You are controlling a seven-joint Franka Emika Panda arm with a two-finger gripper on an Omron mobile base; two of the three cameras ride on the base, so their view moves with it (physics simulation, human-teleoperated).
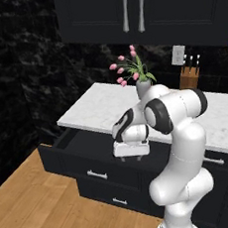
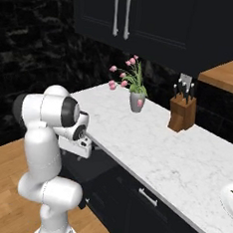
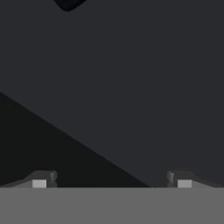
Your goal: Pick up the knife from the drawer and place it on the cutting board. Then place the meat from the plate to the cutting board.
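Note:
The wide black drawer (image 1: pixel 74 162) stands pulled out below the marble counter's left end. My gripper (image 1: pixel 133 156) hangs over its open inside, pointing down, and appears again under the counter edge (image 2: pixel 78 152). In the hand view the gripper (image 3: pixel 113 180) is open, fingertips (image 3: pixel 43 179) far apart, with nothing between them, above the dark drawer floor (image 3: pixel 131 87). A black rounded shape (image 3: pixel 68 3) pokes in at the top edge; I cannot tell whether it is the knife. The pale plate (image 2: pixel 229 199) is cut off by the right border. The cutting board and the meat are out of view.
A vase of pink tulips (image 1: pixel 142 85) and a wooden knife block (image 2: pixel 182 112) stand at the back of the white marble counter (image 2: pixel 175 153). Narrower black drawers (image 1: pixel 115 198) sit below the open one. Black wall cabinets (image 1: pixel 140 8) hang above. The floor is wood (image 1: pixel 41 213).

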